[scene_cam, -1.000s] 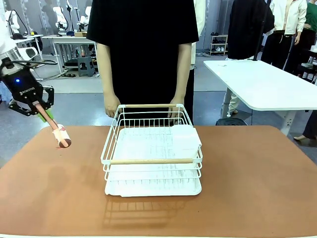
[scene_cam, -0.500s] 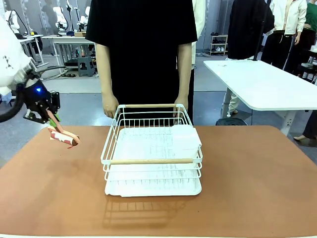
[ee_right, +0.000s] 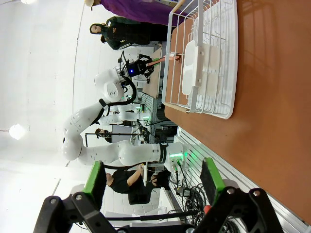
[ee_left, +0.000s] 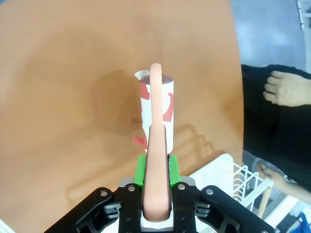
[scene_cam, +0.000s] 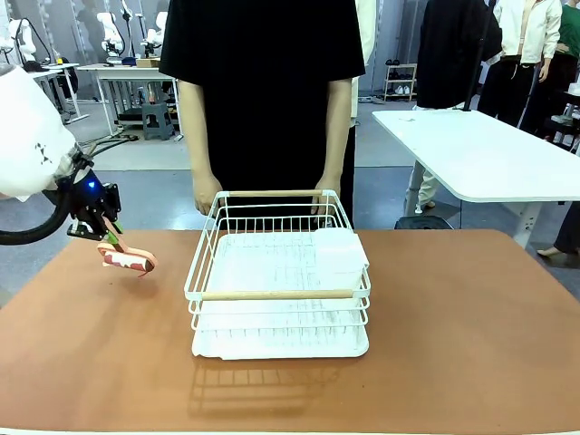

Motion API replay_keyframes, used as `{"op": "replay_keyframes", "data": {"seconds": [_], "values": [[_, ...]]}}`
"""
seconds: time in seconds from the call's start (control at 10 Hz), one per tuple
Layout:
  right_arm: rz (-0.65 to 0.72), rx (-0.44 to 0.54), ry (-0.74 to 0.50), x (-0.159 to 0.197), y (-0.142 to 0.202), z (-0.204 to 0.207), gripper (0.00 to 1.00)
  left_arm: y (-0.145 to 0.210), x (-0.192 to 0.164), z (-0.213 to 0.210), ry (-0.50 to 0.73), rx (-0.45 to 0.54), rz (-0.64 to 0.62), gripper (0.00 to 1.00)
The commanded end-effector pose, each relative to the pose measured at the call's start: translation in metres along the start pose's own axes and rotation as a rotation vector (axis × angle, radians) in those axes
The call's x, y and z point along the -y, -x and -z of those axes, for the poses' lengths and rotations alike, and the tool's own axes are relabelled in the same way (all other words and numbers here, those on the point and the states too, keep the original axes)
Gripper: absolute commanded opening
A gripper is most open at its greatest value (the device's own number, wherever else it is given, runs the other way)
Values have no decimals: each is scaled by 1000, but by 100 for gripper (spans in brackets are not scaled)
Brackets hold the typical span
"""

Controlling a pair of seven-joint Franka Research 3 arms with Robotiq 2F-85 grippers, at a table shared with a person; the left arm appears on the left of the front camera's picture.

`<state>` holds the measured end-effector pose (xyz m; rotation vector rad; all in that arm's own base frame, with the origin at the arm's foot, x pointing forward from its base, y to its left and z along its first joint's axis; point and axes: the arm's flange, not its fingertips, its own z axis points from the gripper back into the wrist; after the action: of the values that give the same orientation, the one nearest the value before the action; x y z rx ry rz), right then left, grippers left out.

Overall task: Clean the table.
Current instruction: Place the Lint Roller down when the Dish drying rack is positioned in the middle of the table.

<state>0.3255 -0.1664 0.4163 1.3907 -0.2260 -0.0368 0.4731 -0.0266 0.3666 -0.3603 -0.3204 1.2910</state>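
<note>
The left gripper [ee_left: 155, 170] is clamped on the pink handle of a lint roller [scene_cam: 127, 262], whose roll hangs just above the table [scene_cam: 471, 344] at the rack's [scene_cam: 277, 294] nine o'clock. The roller looks light and stiff, best held by its handle. The table is broad, hard and smooth. The right gripper [ee_right: 153, 187] stands wide apart, holding nothing.
</note>
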Motion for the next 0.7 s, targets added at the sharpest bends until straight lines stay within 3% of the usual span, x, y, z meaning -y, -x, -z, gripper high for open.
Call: {"op": "replay_keyframes", "data": {"seconds": [0.0,0.3,0.4,0.5,0.6], "values": [[-6,0,-4,-3,1,0,100,5,-9,12,64,11,-11,21],[-6,0,-4,-3,1,0,100,6,-26,23,85,-10,-19,21],[-6,0,-4,-3,1,0,100,6,-30,25,74,-27,-23,49],[-6,0,-4,-3,1,0,100,5,-32,26,61,-39,-31,68],[-6,0,-4,-3,1,0,100,3,-35,23,49,-28,-38,100]]}}
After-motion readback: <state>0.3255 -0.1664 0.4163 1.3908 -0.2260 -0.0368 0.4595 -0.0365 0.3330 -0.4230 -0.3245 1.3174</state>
